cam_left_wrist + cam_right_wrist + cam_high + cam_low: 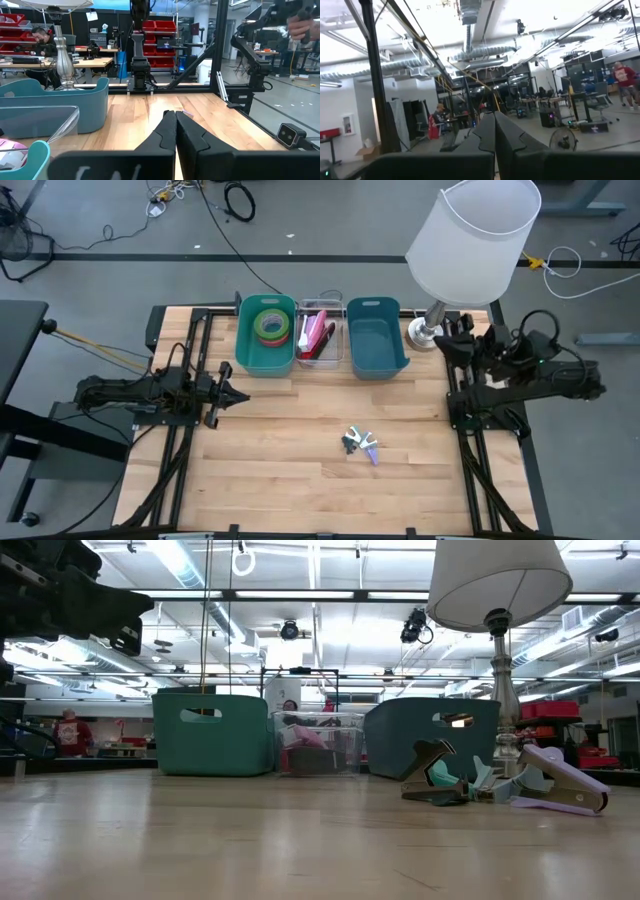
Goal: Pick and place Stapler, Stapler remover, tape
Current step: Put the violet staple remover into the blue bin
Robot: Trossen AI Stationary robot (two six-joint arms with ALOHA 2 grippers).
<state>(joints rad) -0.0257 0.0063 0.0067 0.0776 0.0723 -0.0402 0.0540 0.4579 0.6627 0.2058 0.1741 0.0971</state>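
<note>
Left gripper [240, 394]: fingers pressed together, held nothing, parked at the table's left edge near the green bin.
Right gripper [447, 340]: fingers pressed together, empty, pulled back at the right side beside the lamp base [424, 333].
Tape [271, 325]: rolls sat inside the green bin [246, 352].
Stapler [310, 333]: pink item in the clear middle tray [340, 352]; looked like the stapler, not certain.
Staple removers [360, 443]: small cluster loose on the table centre, well apart from both grippers.
Blue bin [375, 360]: appeared empty.
Progress: tape and stapler seemed placed; removers judged left to pick.
</note>
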